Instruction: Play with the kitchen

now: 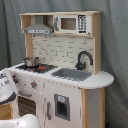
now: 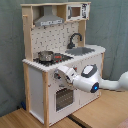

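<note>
Second exterior view: the toy kitchen [image 2: 60, 65] stands on a wooden floor [image 2: 20, 119] before a grey curtain [image 2: 10, 50]. A small metal pot [image 2: 46, 56] sits on its stove, beside the sink [image 2: 82, 50] with the black faucet [image 2: 74, 39]. The arm's tool [image 2: 62, 75] is in front of the front panel at knob height above the oven door [image 2: 64, 97], probably to turn a knob. I cannot tell whether it is apart or together.
</note>
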Tool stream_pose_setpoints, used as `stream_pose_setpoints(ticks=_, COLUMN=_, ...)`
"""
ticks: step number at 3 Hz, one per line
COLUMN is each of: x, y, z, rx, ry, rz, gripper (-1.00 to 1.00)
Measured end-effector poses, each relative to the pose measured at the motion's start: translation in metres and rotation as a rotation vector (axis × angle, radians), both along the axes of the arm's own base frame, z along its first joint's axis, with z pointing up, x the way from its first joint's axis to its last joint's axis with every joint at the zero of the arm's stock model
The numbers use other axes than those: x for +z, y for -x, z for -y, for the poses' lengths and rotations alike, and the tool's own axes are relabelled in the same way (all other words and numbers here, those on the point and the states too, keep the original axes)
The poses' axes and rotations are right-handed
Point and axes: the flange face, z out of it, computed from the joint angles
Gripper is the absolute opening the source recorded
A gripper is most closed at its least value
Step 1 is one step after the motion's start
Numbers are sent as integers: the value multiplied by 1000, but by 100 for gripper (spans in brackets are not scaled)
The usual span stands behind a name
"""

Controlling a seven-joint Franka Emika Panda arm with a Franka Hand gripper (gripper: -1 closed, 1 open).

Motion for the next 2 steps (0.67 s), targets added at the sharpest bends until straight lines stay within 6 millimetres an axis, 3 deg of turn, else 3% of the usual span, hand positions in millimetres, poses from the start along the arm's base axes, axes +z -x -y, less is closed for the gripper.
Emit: stream_pose_setpoints(ticks=2, x=-1, y=0, z=0, rx=-4, ry=-210, rz=-22, gripper=-100)
